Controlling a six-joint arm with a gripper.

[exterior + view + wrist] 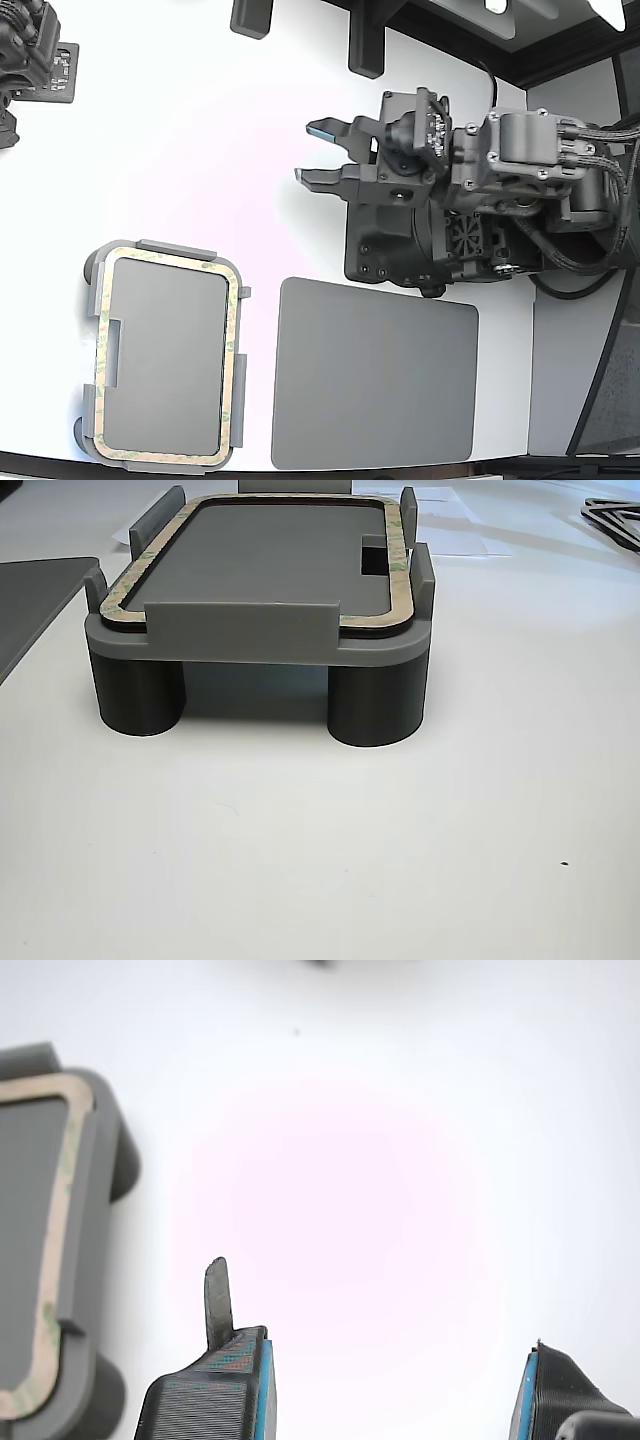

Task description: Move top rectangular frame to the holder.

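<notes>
The thin tan rectangular frame (232, 380) with greenish mottling lies flat in the grey holder (175, 249) at the exterior view's lower left, seated between its raised edge tabs. It also shows in the other view (395, 560), level on the holder (240, 630), which stands on round legs. My gripper (306, 152) is open and empty over bare white table, well to the exterior view's right of the holder and farther back. In the wrist view the gripper (390, 1360) has its jaws wide apart, and the frame (72, 1150) and a corner of the holder (105, 1160) show at the edge.
A solid dark grey mat (375, 375) lies flat beside the holder, on its right in the exterior view, below my arm. A second arm (30, 50) sits at the far left corner. Black posts (365, 40) stand at the back edge. Dark outline parts (615, 520) lie far off in the other view.
</notes>
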